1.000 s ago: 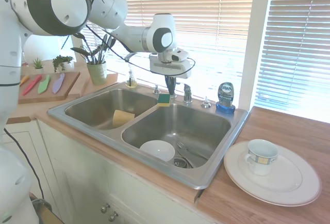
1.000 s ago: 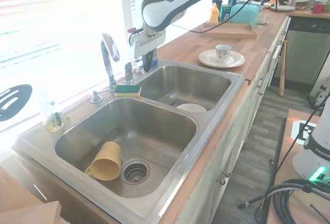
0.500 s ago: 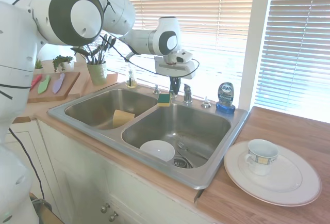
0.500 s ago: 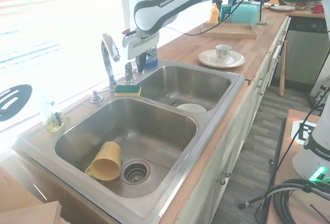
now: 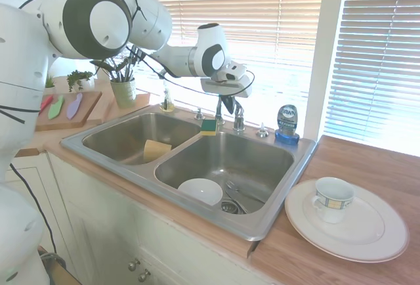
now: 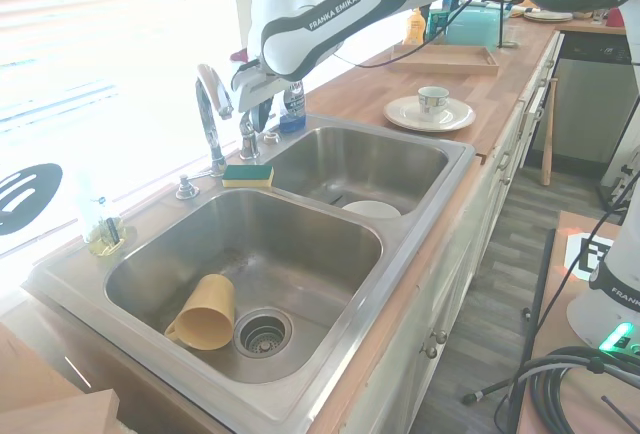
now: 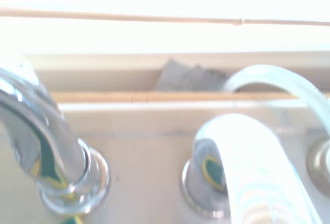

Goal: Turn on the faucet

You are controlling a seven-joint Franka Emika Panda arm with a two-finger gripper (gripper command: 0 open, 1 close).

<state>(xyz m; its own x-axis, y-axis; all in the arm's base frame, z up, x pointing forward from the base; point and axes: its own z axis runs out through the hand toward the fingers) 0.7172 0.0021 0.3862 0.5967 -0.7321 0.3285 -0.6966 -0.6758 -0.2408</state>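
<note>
The gripper [image 6: 253, 117] hangs right over the lever [image 6: 247, 139] of the faucet [image 6: 209, 114], at the back rim between the two basins of the steel sink [image 6: 330, 294]. Its dark fingers are pinched together. The faucet is polished chrome, with one thin arched spout and one short stubby lever beside it. In the wrist view the spout base [image 7: 62, 177] and lever [image 7: 227, 177] show as blurred, mirror-bright curves. One green-topped sponge [image 6: 248, 174], one yellow cup [image 6: 205, 314], one white bowl [image 5: 200, 191], one blue soap bottle [image 5: 287, 125].
</note>
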